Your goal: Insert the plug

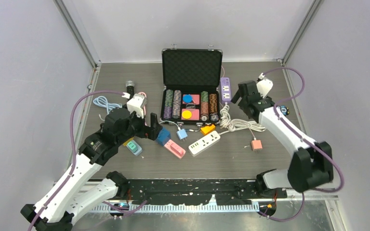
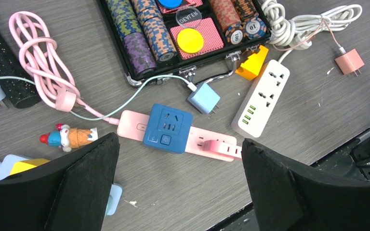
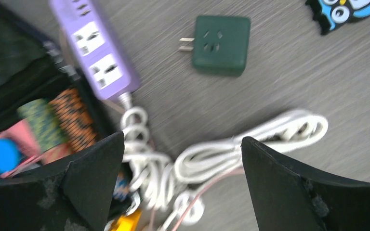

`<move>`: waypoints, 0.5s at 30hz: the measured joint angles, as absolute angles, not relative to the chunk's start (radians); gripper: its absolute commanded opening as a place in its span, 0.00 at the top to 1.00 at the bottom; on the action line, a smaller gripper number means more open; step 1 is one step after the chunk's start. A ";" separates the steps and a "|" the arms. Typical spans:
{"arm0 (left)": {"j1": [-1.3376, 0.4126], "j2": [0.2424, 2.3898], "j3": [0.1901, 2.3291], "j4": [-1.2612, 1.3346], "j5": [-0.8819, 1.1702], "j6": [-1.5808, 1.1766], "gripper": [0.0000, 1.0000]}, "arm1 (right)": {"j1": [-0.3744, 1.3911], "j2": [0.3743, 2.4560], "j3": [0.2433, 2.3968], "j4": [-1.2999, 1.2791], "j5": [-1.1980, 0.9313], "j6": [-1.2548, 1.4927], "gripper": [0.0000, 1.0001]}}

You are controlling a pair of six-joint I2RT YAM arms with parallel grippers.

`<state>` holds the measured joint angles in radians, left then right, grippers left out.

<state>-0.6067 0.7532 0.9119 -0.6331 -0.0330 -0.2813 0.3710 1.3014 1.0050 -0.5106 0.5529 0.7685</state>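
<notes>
Left hand spread wide, holding nothing, poised directly over blue cube adapter resting on pink power strip. Right hand likewise spread and empty, above coiled white cable; purple strip and green adapter near. No plug gripped; intended plug not identifiable. Light-blue charger loose beside case, white strip just right of it. Risks noted: closing on blue cube adapter could drag the unsecured pink power strip; crowded surface invites snagging pink cord; pins misaligned with slots likely to jam, or to skate the strip sideways unless braced.
</notes>
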 measured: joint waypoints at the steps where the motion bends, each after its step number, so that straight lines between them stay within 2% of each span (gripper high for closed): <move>1: -0.607 0.755 0.908 -0.628 -0.033 -0.281 0.04 | 0.326 1.339 1.005 -0.483 0.538 0.727 0.05; 7: -0.607 0.781 0.906 -0.616 -0.043 -0.281 0.04 | 0.154 1.608 1.108 -0.428 0.458 0.566 0.05; 14: -0.607 0.802 0.906 -0.604 -0.066 -0.281 0.04 | 0.063 1.786 1.240 -0.405 0.383 0.502 0.02; 15: -0.607 0.804 0.906 -0.599 -0.070 -0.281 0.04 | 0.052 1.807 1.253 -0.400 0.371 0.498 0.06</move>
<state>-0.6067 0.8036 0.9058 -0.5991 -0.0700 -0.2813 0.0525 1.8069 1.2533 -0.4000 0.3714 0.4984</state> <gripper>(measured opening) 0.961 0.976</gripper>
